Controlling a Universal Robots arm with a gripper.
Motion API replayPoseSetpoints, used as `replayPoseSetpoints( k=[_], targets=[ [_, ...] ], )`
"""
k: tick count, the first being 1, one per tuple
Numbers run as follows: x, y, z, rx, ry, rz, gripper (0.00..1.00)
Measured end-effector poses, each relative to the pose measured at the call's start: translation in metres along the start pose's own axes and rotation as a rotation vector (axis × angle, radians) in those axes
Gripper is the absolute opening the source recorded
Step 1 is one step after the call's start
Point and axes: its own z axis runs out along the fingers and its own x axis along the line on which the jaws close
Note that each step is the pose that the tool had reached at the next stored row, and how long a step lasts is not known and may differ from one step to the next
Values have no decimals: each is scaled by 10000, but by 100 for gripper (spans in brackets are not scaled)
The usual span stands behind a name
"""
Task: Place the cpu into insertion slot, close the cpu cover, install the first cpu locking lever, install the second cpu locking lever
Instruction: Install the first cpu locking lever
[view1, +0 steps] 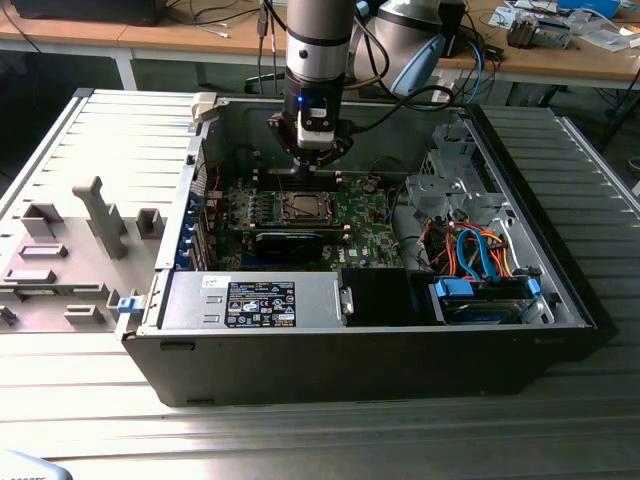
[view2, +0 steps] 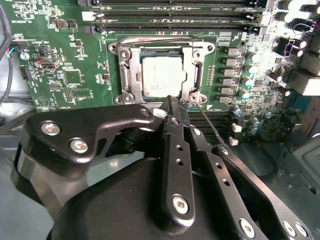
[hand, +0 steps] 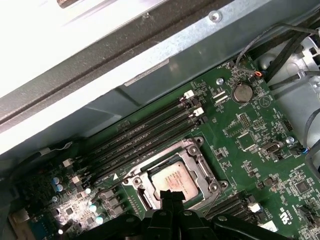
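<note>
The cpu (view2: 163, 75) (hand: 173, 179), a square silvery chip, lies flat in the insertion slot (view1: 302, 207) on the green board inside the open computer case. The cpu cover (view2: 131, 71) (hand: 202, 167), a silvery frame, is folded down around the chip. A thin dark locking lever (view2: 210, 125) sticks out slantwise from one socket corner. My gripper (view1: 308, 168) (view2: 173, 104) (hand: 172, 194) hovers just above the socket's edge. Its black fingers are shut together with nothing seen between them.
Long memory slots (view2: 175, 15) (hand: 145, 135) run beside the socket. A black graphics card (view1: 288, 243) lies in front of it, with the power supply (view1: 255, 300) nearer. Drive bays with blue and orange cables (view1: 480, 260) fill the exterior view's right. A grey parts fixture (view1: 70, 250) stands left of the case.
</note>
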Motion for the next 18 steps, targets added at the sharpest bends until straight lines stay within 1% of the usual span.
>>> replayPoseSetpoints(
  k=[18],
  targets=[
    [0,0,0,5,11,-491,11]
  ],
)
